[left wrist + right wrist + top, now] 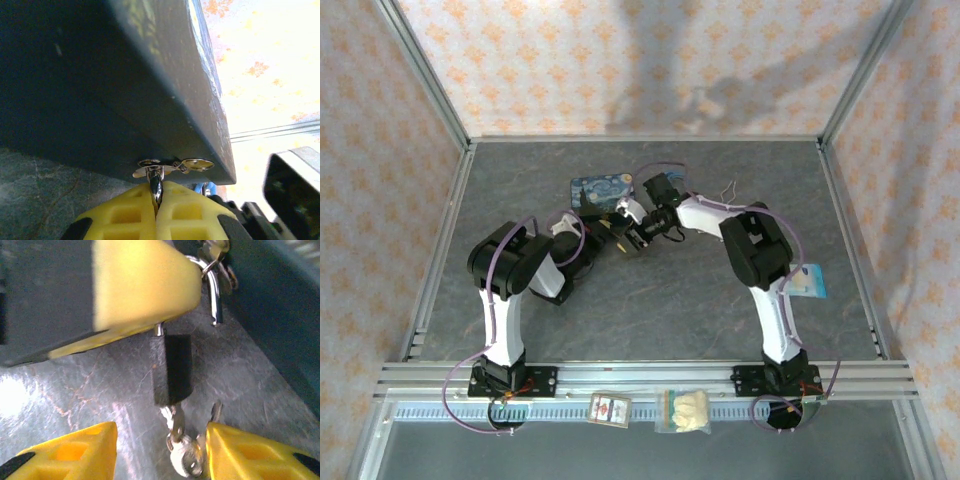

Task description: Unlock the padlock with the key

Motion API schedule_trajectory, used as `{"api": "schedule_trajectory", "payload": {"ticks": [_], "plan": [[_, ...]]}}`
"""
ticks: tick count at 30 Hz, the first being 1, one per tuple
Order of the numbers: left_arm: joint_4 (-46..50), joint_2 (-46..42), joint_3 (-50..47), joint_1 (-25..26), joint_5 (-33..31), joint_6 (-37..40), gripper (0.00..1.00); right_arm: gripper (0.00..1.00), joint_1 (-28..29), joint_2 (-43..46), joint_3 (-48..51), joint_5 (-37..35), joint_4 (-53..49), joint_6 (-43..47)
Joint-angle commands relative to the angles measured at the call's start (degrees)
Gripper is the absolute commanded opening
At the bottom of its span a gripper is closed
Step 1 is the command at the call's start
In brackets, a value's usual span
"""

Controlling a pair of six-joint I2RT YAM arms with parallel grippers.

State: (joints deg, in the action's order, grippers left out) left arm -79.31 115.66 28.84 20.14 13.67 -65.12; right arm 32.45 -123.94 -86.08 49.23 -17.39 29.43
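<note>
The padlock (172, 367) is a small black block hanging just above the grey table top. Its silver shackle (215, 295) curves up into the yellow fingers (140, 280) of my left gripper (156, 186), which is shut on the shackle. One shackle leg ends free beside the body. The key (175, 422) sticks in the padlock's underside, with a ring of other keys (187, 460) dangling from it. My right gripper (160, 450) stands open, one finger on each side of the key, and the right finger (240, 450) touches the key bunch. Both grippers meet mid-table: left gripper (605, 226), right gripper (634, 238).
A blue painted tin (602, 190) lies just behind the grippers and is close on the right in the right wrist view. Thin wire loops (728, 188) lie behind the right arm. A pale blue packet (810, 282) sits at the right. Two packets (610, 408) rest on the front rail.
</note>
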Motion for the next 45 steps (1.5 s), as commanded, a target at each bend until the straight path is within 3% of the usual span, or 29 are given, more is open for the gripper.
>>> {"api": "schedule_trajectory", "payload": {"ticks": [1, 7, 9, 13, 23, 36, 45], "plan": [[-4.82, 1.24, -0.82, 0.29, 0.21, -0.57, 0.0, 0.49, -0.23, 7.9, 2.48, -7.09, 5.72, -9.72], [-6.85, 0.74, -2.64, 0.35, -0.07, -1.23, 0.0, 0.54, -1.34, 12.21, 6.04, -22.34, 15.8, -31.75], [-7.09, 0.42, -3.16, 0.33, -0.25, -1.41, 0.0, 0.6, -1.33, 11.25, 5.28, -24.78, 18.39, -37.49], [-7.59, 0.35, -3.61, 0.33, -0.18, -1.67, 0.0, 0.62, -1.32, 7.48, 2.54, -28.89, 22.79, -44.93], [-8.97, -0.07, -4.9, 0.23, -1.19, -2.18, 0.0, 0.61, 0.57, -3.54, -7.75, -33.5, 19.8, -51.14], [-19.24, 1.29, -12.95, 0.16, -15.06, -9.01, 0.0, 0.55, 1.12, 2.43, 4.85, -41.59, 25.49, -60.43], [-19.58, 0.89, -14.92, -0.28, -17.62, -10.38, 0.0, 0.54, 1.44, 2.11, 4.53, -43.74, 24.84, -59.91]]}}
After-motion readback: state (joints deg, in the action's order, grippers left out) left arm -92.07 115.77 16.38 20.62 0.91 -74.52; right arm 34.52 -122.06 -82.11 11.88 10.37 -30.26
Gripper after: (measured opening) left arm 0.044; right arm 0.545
